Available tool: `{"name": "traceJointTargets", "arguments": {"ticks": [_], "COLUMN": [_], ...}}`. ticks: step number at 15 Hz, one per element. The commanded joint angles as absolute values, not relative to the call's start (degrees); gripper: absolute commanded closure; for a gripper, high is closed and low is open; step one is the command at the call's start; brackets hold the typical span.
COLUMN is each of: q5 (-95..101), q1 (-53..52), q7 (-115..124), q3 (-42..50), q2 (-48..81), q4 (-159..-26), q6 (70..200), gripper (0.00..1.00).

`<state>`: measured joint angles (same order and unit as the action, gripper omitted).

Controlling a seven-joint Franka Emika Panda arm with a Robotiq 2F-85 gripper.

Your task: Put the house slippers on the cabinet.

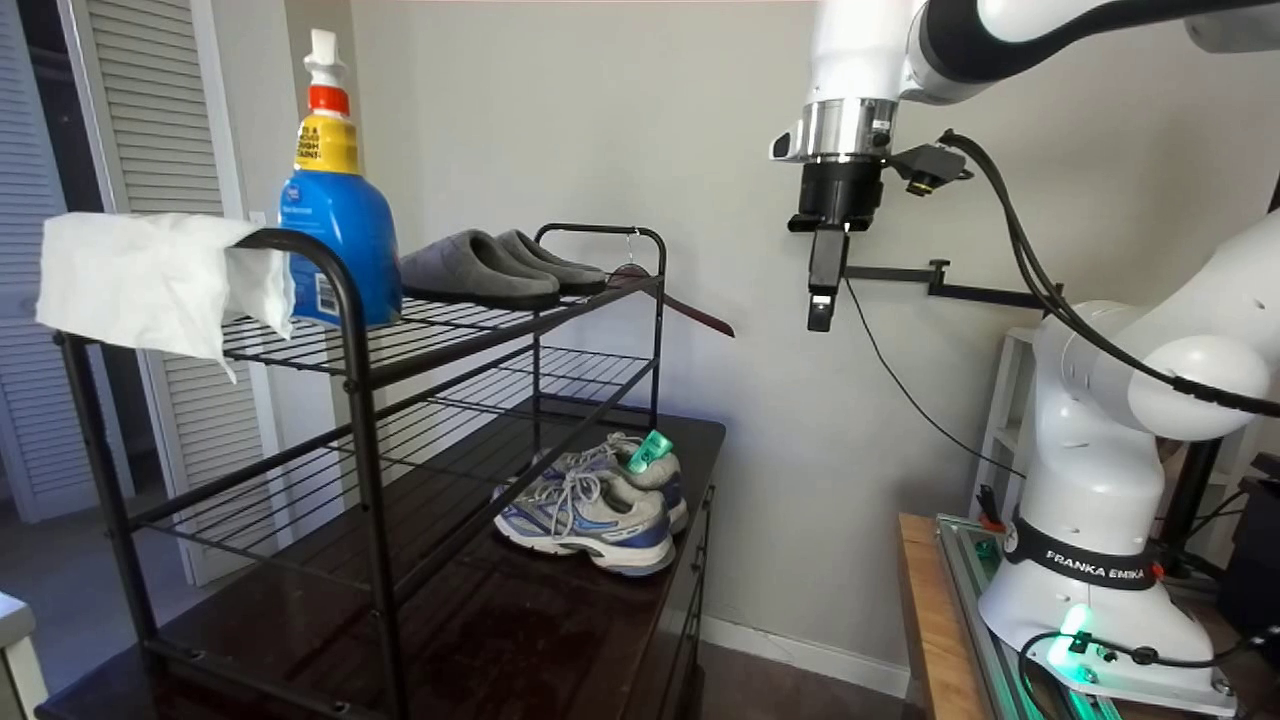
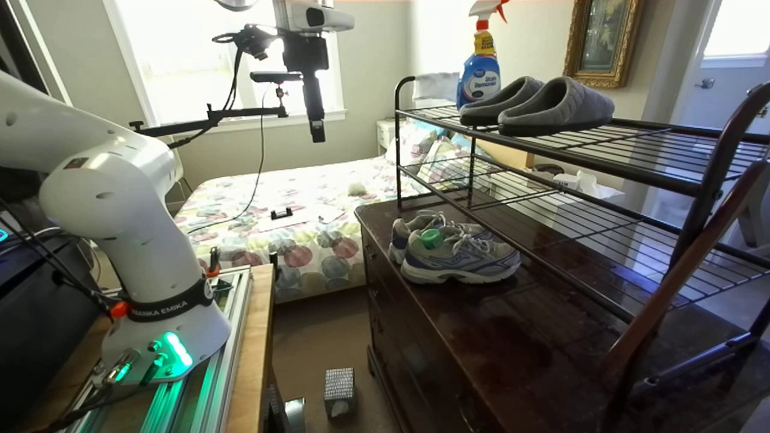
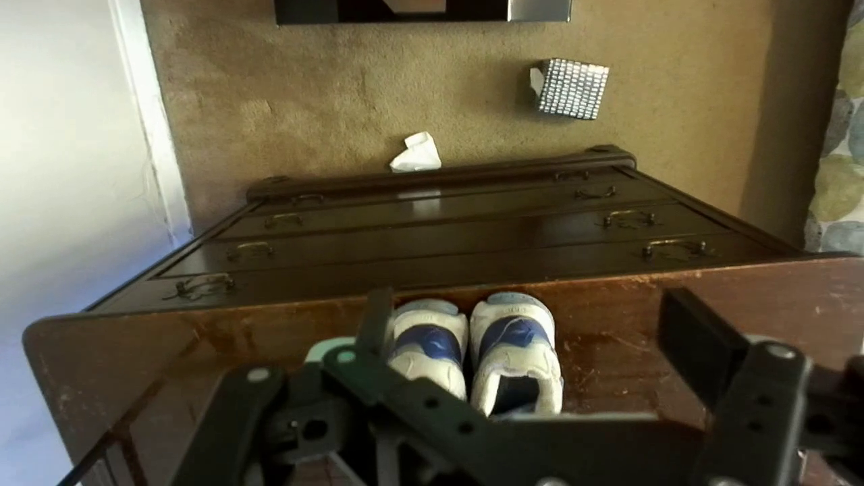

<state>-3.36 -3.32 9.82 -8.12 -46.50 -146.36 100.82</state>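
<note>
While one pincer (image 1: 821,310) gapes, two slippers (image 1: 488,276) sit racked.

**Legible lettering, exterior views**

Black band (image 1: 1082,564) on robot arm's base (image 1: 1130,625): "FRANKA EMIKA", in both exterior views. Spray bottle (image 2: 479,66): "Stain Remover" on front label (image 2: 483,84), in an exterior view; yellow collar label (image 1: 328,145) partly legible, "TOUGH" read; smaller print illegible.

The window (image 2: 189,63) glares (blown white); the wrist-view gripper (image 3: 536,331) seems blurred.
</note>
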Motion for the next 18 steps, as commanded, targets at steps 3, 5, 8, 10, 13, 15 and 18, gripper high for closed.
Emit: {"name": "traceJointTargets", "arguments": {"ticks": [3,5,8,10,13,15,18], "q5": [-1.7,-1.0,0.5,1.9,3.3,4.6,6.4], "q1": [-3.3,-3.3,-3.0,-2.7,-2.5,-2.1,-1.9], "q7": [7.4,6.7,6.6,7.2,7.8,9.0,10.7], "q3": [-8.1,-8.3,-8.5,-8.7,-8.4,-8.5,-8.3], "q2": [-37.8,-34.6,-29.2,-25.2,-18.9,-14.7,-9.1], "q4": [-139.3,-135.8,-130.2,-126.3,-120.2,-116.1,-109.9], "q6": [107.7,109.8,113.0,115.2,117.2,118.2,118.2], "gripper": [0.00,0.00,0.00,0.00,0.00,0.00,0.00]}}
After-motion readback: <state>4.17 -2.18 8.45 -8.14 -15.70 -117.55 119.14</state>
